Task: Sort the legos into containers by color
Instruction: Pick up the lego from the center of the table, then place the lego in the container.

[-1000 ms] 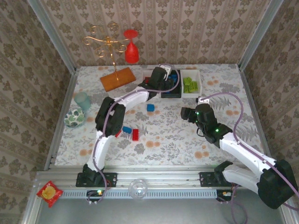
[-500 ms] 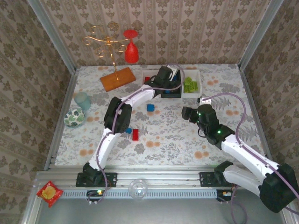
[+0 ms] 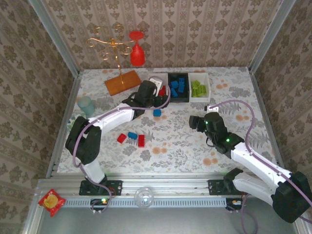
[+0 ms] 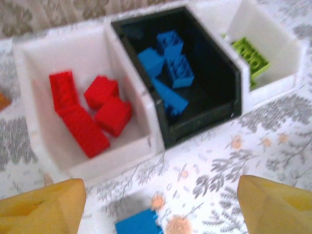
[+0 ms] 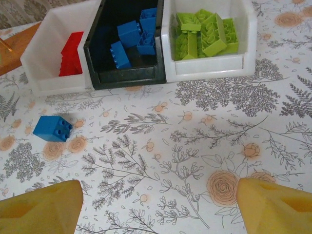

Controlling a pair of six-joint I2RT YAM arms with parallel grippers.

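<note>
white arms, black joints, lilac cables, amber fingertips

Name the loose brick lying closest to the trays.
The lone blue brick, just in front of the trays; the other loose bricks, two red and one blue, cluster nearer the arm bases.

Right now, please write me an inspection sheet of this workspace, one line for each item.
Surface: table under a floral cloth.
Job's things: left white tray holds red bricks; black tray holds blue bricks; right white tray holds green bricks. Unsorted: a loose blue brick near the trays, and a loose group, two red and one blue, nearer the arms.
Clutter: orange board, gold stand, red wine glass, pale green cup.
Grippers: left gripper open, empty, facing the trays; right gripper open, empty, over cloth.
Cables: lilac cable loops off the right arm.
Surroundings: wallpapered walls; metal frame.
</note>
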